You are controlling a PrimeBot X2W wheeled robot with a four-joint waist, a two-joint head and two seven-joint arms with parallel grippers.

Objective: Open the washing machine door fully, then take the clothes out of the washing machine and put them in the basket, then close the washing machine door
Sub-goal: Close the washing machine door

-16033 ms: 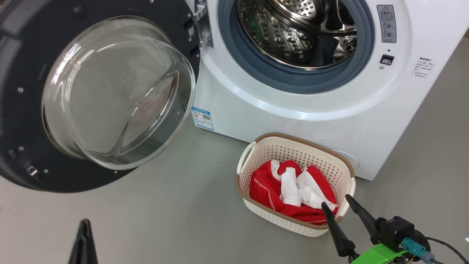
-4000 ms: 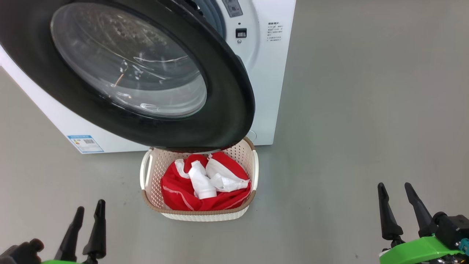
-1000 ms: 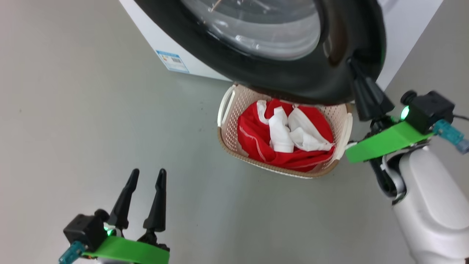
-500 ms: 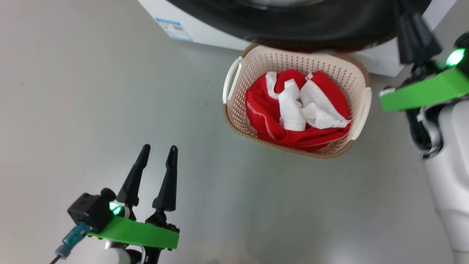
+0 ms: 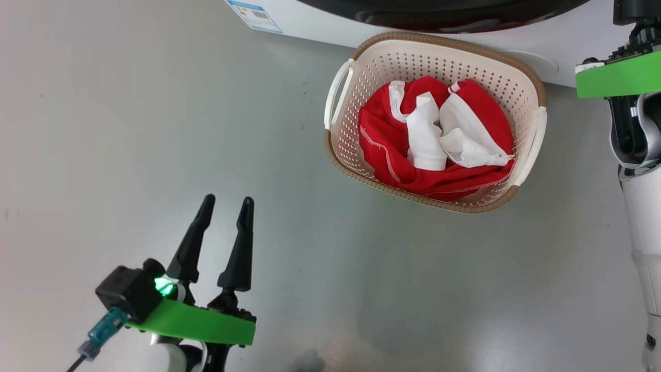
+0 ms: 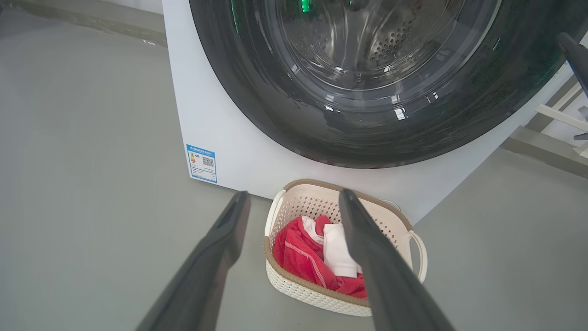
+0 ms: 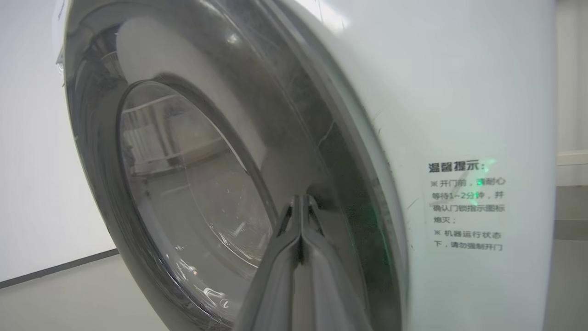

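The right claw is seen with its two fingers pressed together, nothing held between them, and the tips are set against the glossy black ring of the washing machine door, close to the edge where the ring meets the white front of the washing machine. The left claw is held with its fingers apart and empty, above the floor and well apart from the basket.

The basket stands on the floor just in front of the machine, below the door, and the red and white clothes lie bunched inside it. The unloading is therefore judged done, and the last step, closing the door, is judged to be in hand.

The door appears to lie nearly flush with the machine front; whether the latch has caught cannot be told. A firm push straight into the ring is called for next, with care that the closed tips are not let slide on the smooth surface.
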